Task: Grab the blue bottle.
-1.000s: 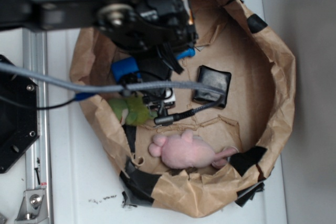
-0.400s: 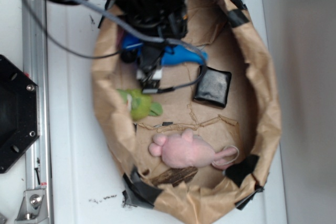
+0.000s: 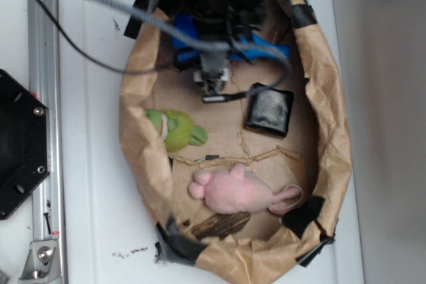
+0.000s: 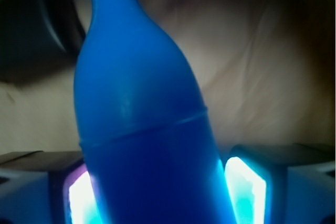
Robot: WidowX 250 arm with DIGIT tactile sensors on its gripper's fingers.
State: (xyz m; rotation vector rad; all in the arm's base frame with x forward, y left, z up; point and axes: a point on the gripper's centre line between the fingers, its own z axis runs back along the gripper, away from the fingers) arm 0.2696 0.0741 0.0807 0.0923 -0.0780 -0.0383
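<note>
The blue bottle (image 3: 266, 51) lies sideways near the far end of the brown paper bag (image 3: 335, 144), neck pointing right, its body partly hidden under the arm. In the wrist view the blue bottle (image 4: 142, 119) fills the middle, neck pointing up and away. My gripper (image 4: 165, 192) sits around the bottle's wide body, with a lit pad against each side, shut on it. In the exterior view the gripper (image 3: 219, 46) is mostly hidden by the black arm and the cables.
In the bag lie a green plush (image 3: 174, 129), a pink plush (image 3: 236, 191) and a black pouch (image 3: 269, 110). A grey cable (image 3: 100, 1) crosses the top left. A metal rail (image 3: 45, 98) and a black base (image 3: 20, 144) stand at the left.
The arm has moved towards the top and right of the exterior view. The blue bottle has gone with it, from beside the green plush to the bag's far end.
</note>
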